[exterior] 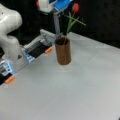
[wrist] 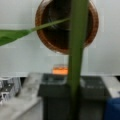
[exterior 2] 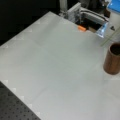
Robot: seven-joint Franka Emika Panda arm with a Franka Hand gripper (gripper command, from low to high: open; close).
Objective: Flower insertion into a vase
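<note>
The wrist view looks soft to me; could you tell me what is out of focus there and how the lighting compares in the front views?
Wrist view: the green stem runs down the frame as a blur, and the vase rim behind is soft too. In both front views, the table is evenly lit and pale against a dark background; the vase casts only a faint shadow. The gripper shows at the bottom of the wrist view.

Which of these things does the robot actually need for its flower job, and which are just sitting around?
Needed:
- vase, upright on the table
- flower, stem tip in the vase mouth
- gripper, above the vase

Sitting around:
- orange tabs
- metal rail
</note>
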